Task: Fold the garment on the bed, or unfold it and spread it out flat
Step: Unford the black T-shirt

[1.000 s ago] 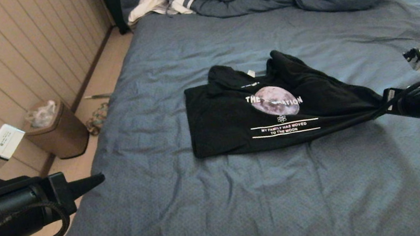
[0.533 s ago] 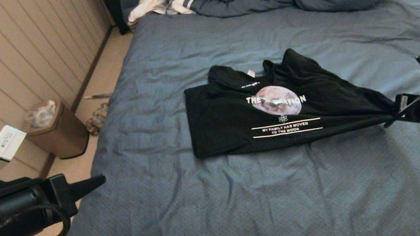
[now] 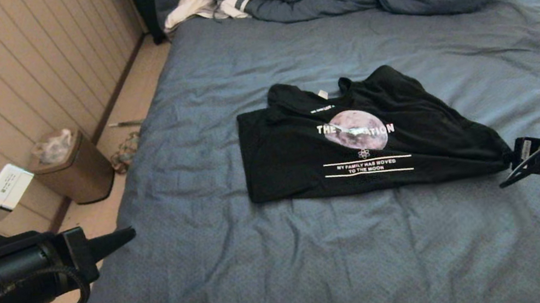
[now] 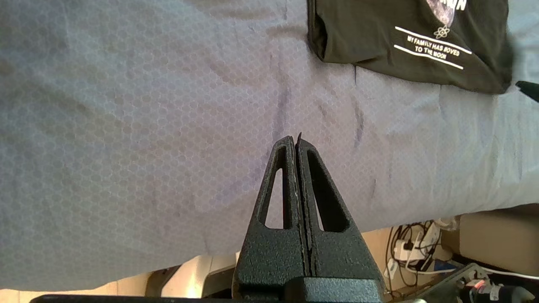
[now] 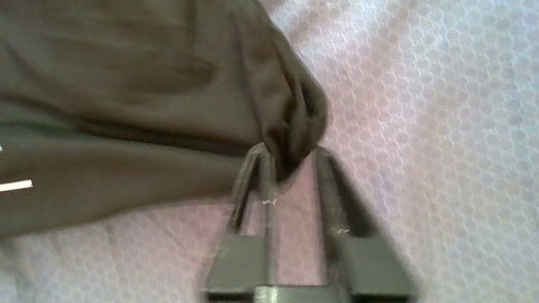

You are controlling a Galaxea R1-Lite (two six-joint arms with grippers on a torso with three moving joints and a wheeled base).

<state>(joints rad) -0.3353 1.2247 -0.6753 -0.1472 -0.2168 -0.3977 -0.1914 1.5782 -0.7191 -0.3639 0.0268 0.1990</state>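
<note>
On the bed [image 3: 278, 261] I see my right pincer [image 5: 290, 164] parted around the T-shirt [image 3: 304, 156] corner; left pincer [image 4: 296, 145] clenched, lower left.

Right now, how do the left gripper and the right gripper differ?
The left gripper is shut and empty; the right gripper is open, with a bunched corner of the T-shirt between its parted fingers. The left gripper hangs by the bed's left edge, well away from the T-shirt; the right gripper sits low at the shirt's right corner. Both have black tapered fingers.
</note>
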